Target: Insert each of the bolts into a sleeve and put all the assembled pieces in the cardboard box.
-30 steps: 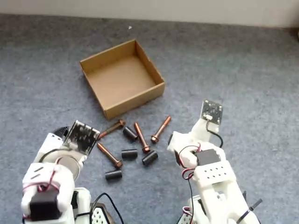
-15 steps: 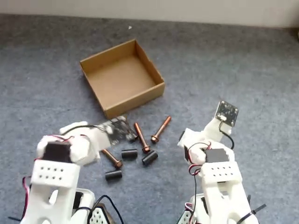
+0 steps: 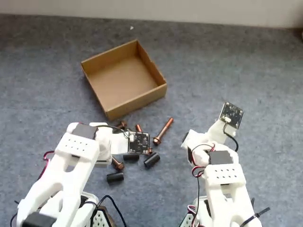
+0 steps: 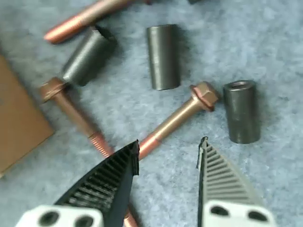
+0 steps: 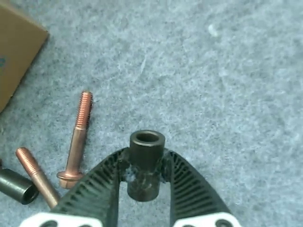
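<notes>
My left gripper [image 4: 168, 143] is open, low over the pile of copper bolts and dark sleeves. One bolt [image 4: 177, 120] lies just ahead of it, its threaded end by the black fingertip [image 4: 134, 146]. Three sleeves [image 4: 163, 56] [image 4: 241, 111] [image 4: 87, 56] lie around that bolt. My right gripper [image 5: 145, 158] is shut on a dark sleeve [image 5: 147, 142], bore end facing the camera, above the carpet. In the high view the left arm's camera board [image 3: 138, 142] covers part of the pile. The cardboard box [image 3: 94, 64] behind it holds nothing.
A loose bolt [image 3: 163, 131] lies between the two arms, and sleeves [image 3: 151, 160] [image 3: 115, 177] lie near the front. A second bolt [image 4: 71, 111] lies by the box corner [image 4: 19, 123]. Grey carpet stretches open to the right and behind the box.
The left arm swung from the left side forward and rightward until its gripper hung over the pile. The right arm shifted slightly right a second ago and has kept still since.
</notes>
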Motion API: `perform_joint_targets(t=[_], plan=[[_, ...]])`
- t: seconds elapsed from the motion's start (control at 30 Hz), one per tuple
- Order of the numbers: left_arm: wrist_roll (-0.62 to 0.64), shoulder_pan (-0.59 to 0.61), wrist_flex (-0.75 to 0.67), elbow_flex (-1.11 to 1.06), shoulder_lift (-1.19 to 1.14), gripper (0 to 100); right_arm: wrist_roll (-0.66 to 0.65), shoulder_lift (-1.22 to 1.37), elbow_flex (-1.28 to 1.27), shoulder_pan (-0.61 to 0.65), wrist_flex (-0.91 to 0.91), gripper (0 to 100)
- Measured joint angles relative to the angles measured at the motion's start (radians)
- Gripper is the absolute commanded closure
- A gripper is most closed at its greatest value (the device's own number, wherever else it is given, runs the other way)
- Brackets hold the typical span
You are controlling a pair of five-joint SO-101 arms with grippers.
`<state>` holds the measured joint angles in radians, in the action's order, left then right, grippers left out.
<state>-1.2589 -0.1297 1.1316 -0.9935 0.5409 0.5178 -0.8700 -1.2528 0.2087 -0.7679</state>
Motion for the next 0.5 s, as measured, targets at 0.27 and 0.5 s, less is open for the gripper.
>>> perform_joint_targets(t=[0.27,0.5], plan=[[-0.015,-0.051,-0.012,0.0,-0.054,79,0.0,0.0,0.0,0.0,0.0,99.3],[-0.015,-0.1,-0.127,-0.055,-0.058,79,0.0,0.0,0.0,0.0,0.0,99.3]])
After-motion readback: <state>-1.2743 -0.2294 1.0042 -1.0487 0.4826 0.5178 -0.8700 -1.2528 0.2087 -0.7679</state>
